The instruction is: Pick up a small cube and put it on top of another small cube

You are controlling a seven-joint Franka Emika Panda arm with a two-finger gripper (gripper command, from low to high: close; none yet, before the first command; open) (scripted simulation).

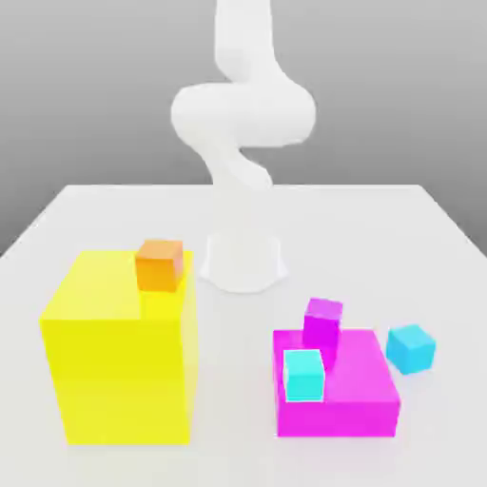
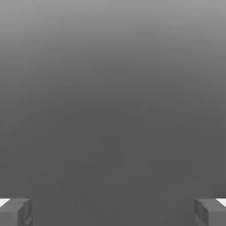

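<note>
Yellow block (image 1: 124,371) at the exterior view's left carries an orange cube (image 1: 159,265); rightward, a cyan cube (image 1: 303,376) and a purple cube (image 1: 323,323) sit on the magenta slab (image 1: 335,418), then a blue cube (image 1: 411,349) on the bench (image 1: 238,380). Fingers (image 2: 113,214) stand released, wide apart, empty. Best approach one cube from straight above, centred, squared to its faces, clearing neighbours.

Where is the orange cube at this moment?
In the exterior view, the orange cube sits on the yellow block, at the exterior view's left.
</note>
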